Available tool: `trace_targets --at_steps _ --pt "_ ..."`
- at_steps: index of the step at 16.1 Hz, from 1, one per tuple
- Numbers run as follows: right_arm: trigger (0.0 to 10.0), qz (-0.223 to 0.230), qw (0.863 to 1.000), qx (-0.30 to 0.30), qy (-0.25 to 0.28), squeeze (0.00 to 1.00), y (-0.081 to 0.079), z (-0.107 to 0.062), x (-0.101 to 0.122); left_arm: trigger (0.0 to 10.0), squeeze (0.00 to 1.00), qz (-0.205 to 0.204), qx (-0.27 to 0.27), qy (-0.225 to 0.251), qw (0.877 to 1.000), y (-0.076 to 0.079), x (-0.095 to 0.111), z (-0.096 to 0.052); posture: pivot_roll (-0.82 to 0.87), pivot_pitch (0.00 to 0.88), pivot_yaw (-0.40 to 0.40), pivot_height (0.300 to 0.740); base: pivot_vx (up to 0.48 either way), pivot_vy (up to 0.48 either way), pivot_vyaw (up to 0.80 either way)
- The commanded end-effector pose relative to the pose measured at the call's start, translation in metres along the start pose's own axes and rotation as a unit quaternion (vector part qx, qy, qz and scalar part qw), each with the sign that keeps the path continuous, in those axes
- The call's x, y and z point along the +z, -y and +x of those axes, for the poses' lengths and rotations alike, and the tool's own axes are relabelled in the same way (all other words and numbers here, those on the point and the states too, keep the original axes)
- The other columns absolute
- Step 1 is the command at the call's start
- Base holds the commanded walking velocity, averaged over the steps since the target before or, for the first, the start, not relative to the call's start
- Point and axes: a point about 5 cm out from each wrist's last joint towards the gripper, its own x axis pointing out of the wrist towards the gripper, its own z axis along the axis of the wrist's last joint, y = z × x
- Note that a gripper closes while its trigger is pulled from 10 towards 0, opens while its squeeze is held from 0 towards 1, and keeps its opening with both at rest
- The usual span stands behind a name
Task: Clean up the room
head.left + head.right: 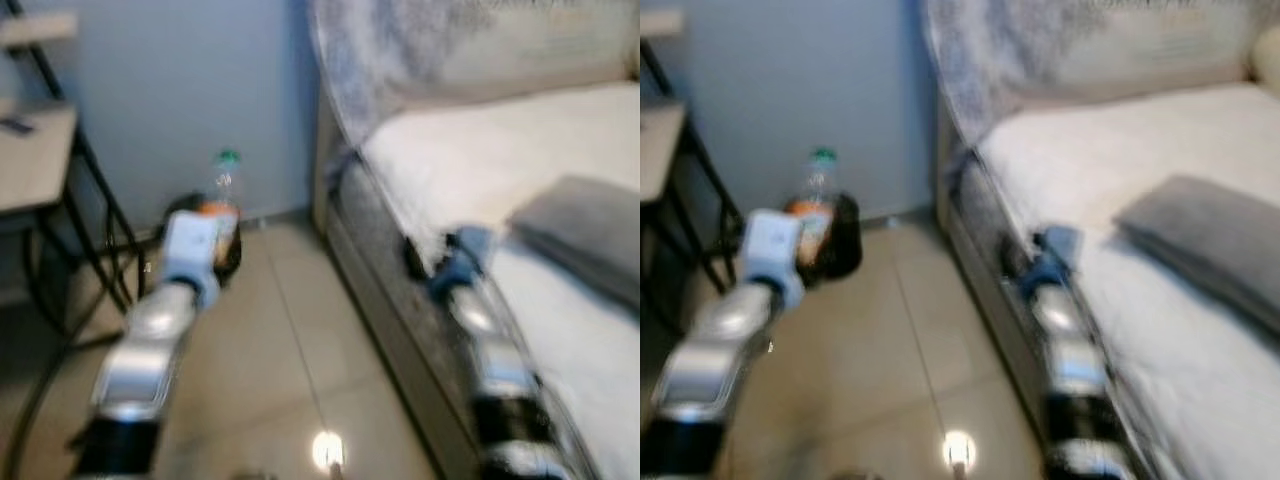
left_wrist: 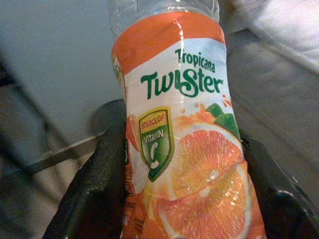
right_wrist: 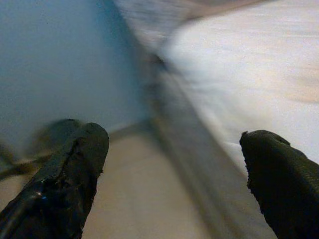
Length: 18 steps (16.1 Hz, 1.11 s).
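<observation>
My left gripper (image 1: 222, 240) is shut on a Tropicana Twister bottle (image 2: 182, 139), a clear plastic bottle with an orange label and a green cap (image 1: 229, 157). It holds the bottle upright above the floor, near the blue wall. In the left wrist view both black fingers (image 2: 99, 174) press against the label's sides. My right gripper (image 3: 174, 169) is open, its fingers (image 3: 65, 174) wide apart with nothing between them. The right arm (image 1: 480, 320) reaches forward along the bed's side.
A bed (image 1: 480, 150) with a white cover, a grey folded blanket (image 1: 585, 235) and a padded headboard (image 1: 420, 50) stands on the right. A table with black metal legs (image 1: 35, 160) is at the left. Beige floor tiles (image 1: 290, 350) lie between them.
</observation>
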Motion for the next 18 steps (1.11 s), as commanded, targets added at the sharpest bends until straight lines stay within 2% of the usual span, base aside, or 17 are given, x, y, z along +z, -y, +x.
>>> trace_targets --at_steps 1,3,7,9,10,14,18 --pt "10.0 0.003 1.0 -0.022 -0.003 0.0 0.0136 -0.0014 -0.0013 10.0 0.0 0.003 -0.01 0.019 1.0 0.0072 0.0097 0.0014 -0.01 0.0 -0.011 0.74 0.33 0.0 0.0" --pt "10.0 -0.015 1.0 -0.024 -0.002 0.0 0.0151 -0.0007 -0.0006 10.0 0.0 0.004 -0.01 0.018 1.0 0.0071 0.0096 0.0014 -0.01 0.0 -0.011 0.74 0.328 0.0 0.0" --pt "10.0 -0.015 1.0 -0.013 -0.001 0.0 0.0109 0.0005 0.0 10.0 0.0 0.006 -0.01 0.018 1.0 0.0069 0.0099 0.0028 -0.01 0.0 -0.01 0.74 0.328 0.0 0.0" --pt "10.0 -0.032 0.999 -0.006 0.005 0.0 0.0101 0.0007 0.0015 10.0 0.0 0.006 -0.011 0.018 1.0 0.0073 0.0099 0.0029 -0.01 0.0 -0.01 0.74 0.33 0.0 0.0" --pt "10.0 -0.031 0.999 -0.002 0.005 0.0 0.0095 0.0007 0.0015 10.0 0.0 0.006 -0.011 0.018 1.0 0.0074 0.0099 0.0029 -0.01 0.0 -0.01 0.74 0.33 0.0 0.0" --pt "10.0 -0.018 1.0 -0.001 0.001 0.0 0.0088 0.0004 0.0005 10.0 0.0 0.01 -0.017 0.017 1.0 0.0081 0.0093 0.003 -0.01 0.0 -0.008 0.74 0.327 0.0 0.8" --pt "10.0 -0.009 1.0 -0.002 -0.002 0.0 0.0104 0.0009 -0.0005 10.0 0.0 0.012 -0.017 0.018 1.0 0.0076 0.0092 0.0032 -0.02 0.0 -0.007 0.74 0.328 0.0 0.0"
